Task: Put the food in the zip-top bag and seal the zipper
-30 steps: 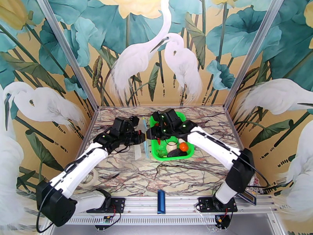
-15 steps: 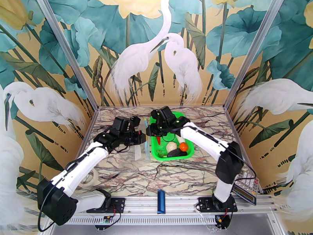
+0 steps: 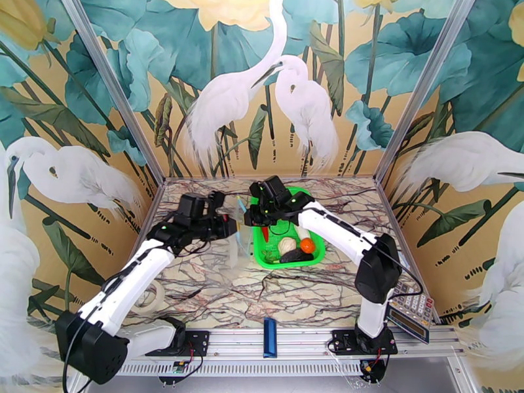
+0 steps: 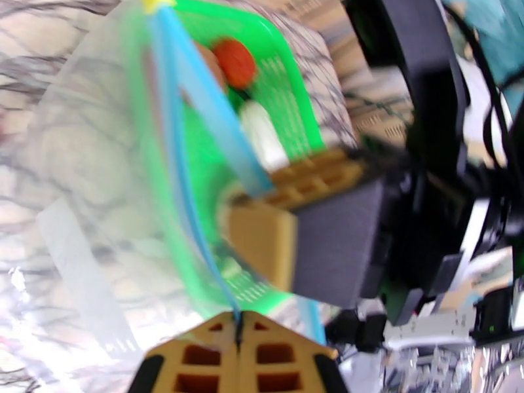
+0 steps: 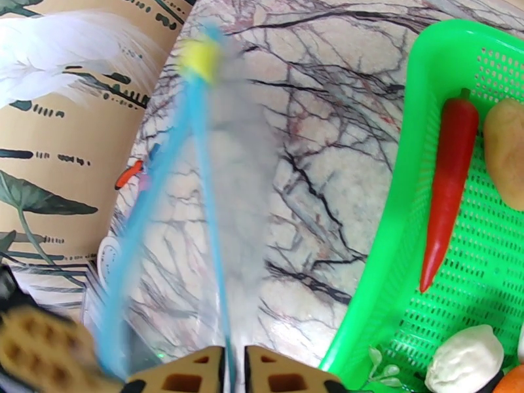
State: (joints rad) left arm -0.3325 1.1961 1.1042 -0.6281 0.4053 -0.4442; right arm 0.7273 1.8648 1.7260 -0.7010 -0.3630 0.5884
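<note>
Handling the zip-top bag (image 4: 85,158) calls for care. We judge it a light, limp, slick film that sags wherever it is unsupported, so the firm place to take hold is the zipper (image 5: 211,217), the light-blue strip along its mouth, one lip per hand. The bag is held up between the two hands, just left of the green basket (image 5: 393,283). We cannot tell whether its lower edge touches the desk (image 3: 295,296). Its two lips part in a narrow V from a yellow slider (image 5: 196,57) at the far end. The food (image 3: 288,247) lies in the basket, none of it in the bag. The left hand (image 4: 239,319) has its fingers pressed together on one lip of the strip. The right hand (image 5: 234,352) shows its fingers nearly together, with the other lip running into the thin slit between them. We read this as a pinch on the zipper. We advise spreading the lips gently, since a hard tug could slip the film free.
</note>
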